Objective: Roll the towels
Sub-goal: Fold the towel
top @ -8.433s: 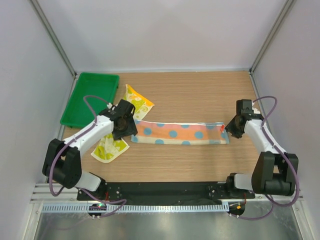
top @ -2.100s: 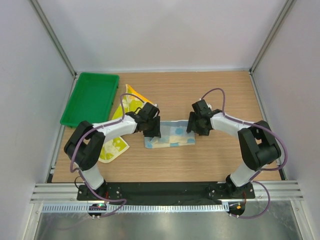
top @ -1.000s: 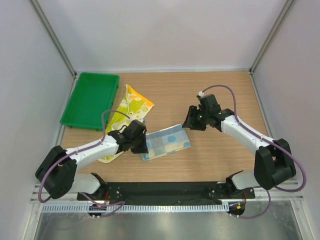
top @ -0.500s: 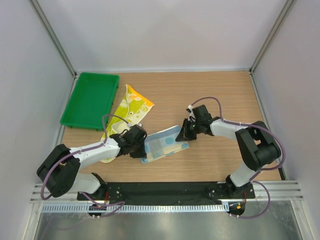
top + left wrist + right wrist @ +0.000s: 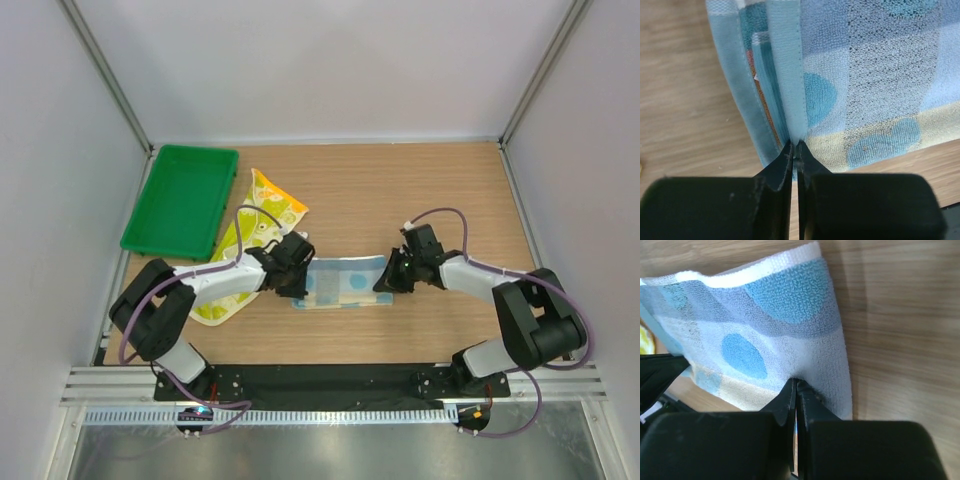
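Green tray [image 5: 180, 200] lies far-left on wooden table [image 5: 400, 190].

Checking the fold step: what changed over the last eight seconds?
The light blue printed towel, earlier a long stretched-out strip, is now folded into a short rectangle. The right gripper, off it a second ago, has shut on its right edge; the left gripper pinches its left edge. The yellow-green spotted towel and green plastic tray stayed put.
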Available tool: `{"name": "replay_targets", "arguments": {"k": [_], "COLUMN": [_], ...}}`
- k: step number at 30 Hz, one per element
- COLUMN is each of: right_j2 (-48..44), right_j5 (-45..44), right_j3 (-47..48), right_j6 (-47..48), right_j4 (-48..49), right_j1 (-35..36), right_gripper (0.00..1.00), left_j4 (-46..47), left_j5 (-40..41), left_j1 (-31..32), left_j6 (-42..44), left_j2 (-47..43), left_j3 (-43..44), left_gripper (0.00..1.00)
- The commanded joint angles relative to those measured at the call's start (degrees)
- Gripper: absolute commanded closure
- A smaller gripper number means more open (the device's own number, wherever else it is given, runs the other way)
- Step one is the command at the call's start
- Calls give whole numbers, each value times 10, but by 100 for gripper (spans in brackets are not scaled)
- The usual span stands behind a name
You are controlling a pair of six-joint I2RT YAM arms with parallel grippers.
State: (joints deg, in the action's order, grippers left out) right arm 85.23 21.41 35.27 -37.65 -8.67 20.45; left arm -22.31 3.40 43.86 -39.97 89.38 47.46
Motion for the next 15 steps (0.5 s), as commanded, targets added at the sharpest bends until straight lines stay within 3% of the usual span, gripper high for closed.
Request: {"name": "replay_targets", "arguments": {"k": [1, 7, 11, 14, 15], "right_j2": [-50, -107, -137, -170, -180], "right_j5": [-140, -235, -234, -240, -237], "right_j3": [-21, 21, 50, 75, 82], "right_j6": [-15, 4, 11, 20, 24], "right_j4": [-81, -199, -257, -290, -294], "right_j1": [-7, -6, -6, -6, -6], "right_gripper": [99, 99, 99, 99, 99], "left_j4": [-13, -39, -61, -90, -101], "left_j5": [32, 59, 87, 107, 114], "left_j1": [-3, -3, -3, -3, -3], "left_j6": [50, 84, 108, 121, 121], "left_j2": [49, 62, 94, 104, 98], "left_j3": [17, 45, 86, 118, 121], "left_gripper": [97, 97, 97, 92, 84]}}
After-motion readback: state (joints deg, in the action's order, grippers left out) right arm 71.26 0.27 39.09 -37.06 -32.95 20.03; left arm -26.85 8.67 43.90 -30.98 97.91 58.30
